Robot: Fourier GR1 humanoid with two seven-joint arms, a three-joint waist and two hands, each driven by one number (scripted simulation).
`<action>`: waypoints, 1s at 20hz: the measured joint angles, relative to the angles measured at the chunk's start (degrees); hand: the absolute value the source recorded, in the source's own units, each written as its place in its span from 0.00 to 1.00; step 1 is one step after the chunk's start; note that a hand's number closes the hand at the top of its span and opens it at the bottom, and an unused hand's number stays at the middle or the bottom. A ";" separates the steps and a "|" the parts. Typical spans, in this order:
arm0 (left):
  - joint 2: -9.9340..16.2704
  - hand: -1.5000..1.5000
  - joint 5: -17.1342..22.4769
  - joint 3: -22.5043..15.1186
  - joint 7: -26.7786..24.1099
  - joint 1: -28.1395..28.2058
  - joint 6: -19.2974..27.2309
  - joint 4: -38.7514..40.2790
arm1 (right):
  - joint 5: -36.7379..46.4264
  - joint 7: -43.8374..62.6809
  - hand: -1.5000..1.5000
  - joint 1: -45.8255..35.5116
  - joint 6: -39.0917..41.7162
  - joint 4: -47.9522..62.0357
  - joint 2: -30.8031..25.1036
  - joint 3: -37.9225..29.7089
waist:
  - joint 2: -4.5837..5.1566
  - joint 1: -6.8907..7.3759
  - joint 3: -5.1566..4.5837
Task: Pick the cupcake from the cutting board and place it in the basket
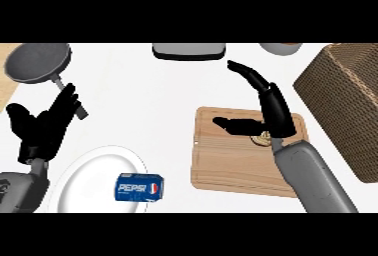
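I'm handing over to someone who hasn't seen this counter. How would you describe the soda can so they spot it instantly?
Start at the white plate at the lower left of the counter, just below the resting left hand. The soda can lies on its side on the plate's right part. It is the only blue thing in view, with white Pepsi lettering.

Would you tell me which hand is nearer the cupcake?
Right. The right hand is open directly over the cupcake on the cutting board; the left hand rests open far left.
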 measured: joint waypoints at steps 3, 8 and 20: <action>0.19 0.50 0.07 0.70 -0.68 0.20 -1.24 1.26 | 3.08 12.14 0.00 -3.95 0.40 -2.04 0.54 0.85 | -0.38 -0.51 -0.07; 0.49 0.50 -0.16 1.18 -0.87 0.87 -1.48 1.44 | 8.31 31.22 0.00 -11.57 7.91 -0.94 -5.49 1.49 | -0.96 -1.06 -0.24; 1.01 0.50 -0.07 2.12 0.13 1.56 -2.52 0.20 | 4.68 63.94 0.00 -24.14 38.53 -4.85 -18.70 -2.30 | -1.12 -1.57 -0.11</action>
